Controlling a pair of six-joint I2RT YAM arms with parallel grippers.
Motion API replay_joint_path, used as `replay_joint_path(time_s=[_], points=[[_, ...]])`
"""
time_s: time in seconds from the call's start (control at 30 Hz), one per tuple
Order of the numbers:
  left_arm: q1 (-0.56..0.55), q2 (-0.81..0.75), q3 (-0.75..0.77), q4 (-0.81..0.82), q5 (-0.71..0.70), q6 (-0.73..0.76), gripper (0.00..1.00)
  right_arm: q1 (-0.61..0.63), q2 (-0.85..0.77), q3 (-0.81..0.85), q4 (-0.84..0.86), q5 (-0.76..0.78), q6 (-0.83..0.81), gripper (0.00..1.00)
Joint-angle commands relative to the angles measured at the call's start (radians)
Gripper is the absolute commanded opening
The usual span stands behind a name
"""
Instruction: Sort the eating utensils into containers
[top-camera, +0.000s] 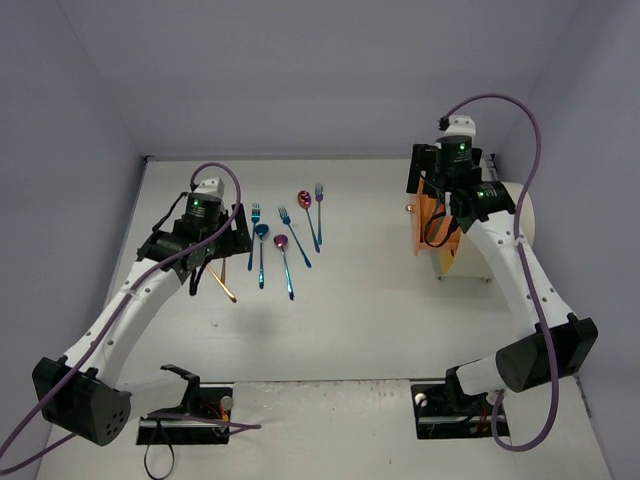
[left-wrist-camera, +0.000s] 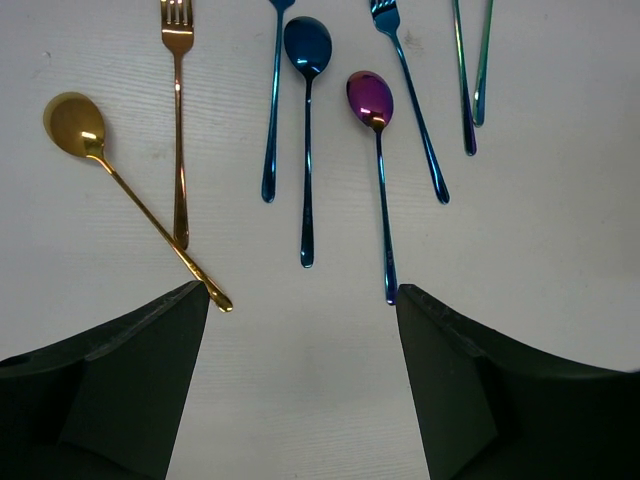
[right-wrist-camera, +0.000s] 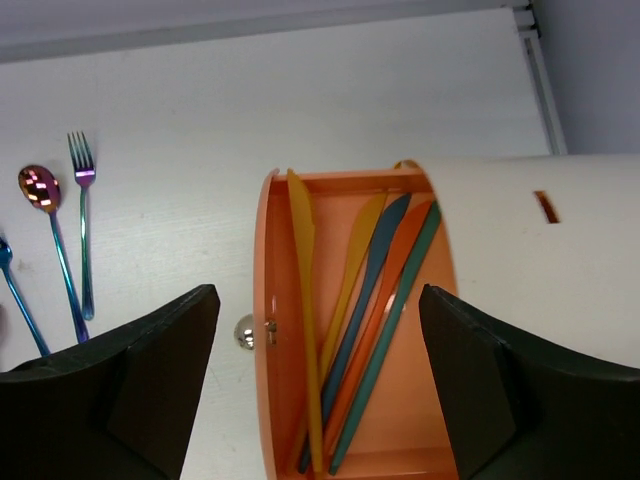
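Observation:
Several utensils lie on the table in a row: a gold spoon (left-wrist-camera: 75, 125), a gold fork (left-wrist-camera: 178, 60), a blue spoon (left-wrist-camera: 307, 45), a purple spoon (left-wrist-camera: 369, 98) and blue forks (left-wrist-camera: 405, 60). They also show in the top view (top-camera: 284, 255). My left gripper (left-wrist-camera: 302, 300) is open and empty, high above the table. My right gripper (right-wrist-camera: 318, 300) is open and empty above a pulled-out orange drawer (right-wrist-camera: 262, 260) of the white cabinet (right-wrist-camera: 510, 230). Several knives (right-wrist-camera: 372, 300) lie inside: yellow, blue, orange and teal.
The drawer's metal knob (right-wrist-camera: 244, 331) points toward the utensils. A magenta spoon (right-wrist-camera: 40, 187) and a purple fork (right-wrist-camera: 82, 180) lie left of the drawer. The cabinet (top-camera: 522, 215) stands by the right wall. The back wall runs behind the table.

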Motion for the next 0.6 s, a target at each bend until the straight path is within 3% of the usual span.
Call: replay_joint_path(time_s=[0.0,0.23,0.4,0.57], points=[[-0.007,-0.019,0.066,0.034,0.055,0.04,0.73,-0.091,-0.055,0.071,0.037,0.003,-0.014,0.84],[-0.039,0.001,0.108,0.048,0.146,0.099,0.73,-0.461,-0.06,0.026,0.039,-0.184,0.058,0.94],[-0.056,0.004,0.114,0.079,0.202,0.149,0.73,-0.577,-0.041,0.01,0.042,-0.233,0.069,0.98],[-0.081,0.018,0.107,0.137,0.278,0.201,0.73,-0.655,-0.013,-0.002,0.055,-0.379,0.074,0.99]])
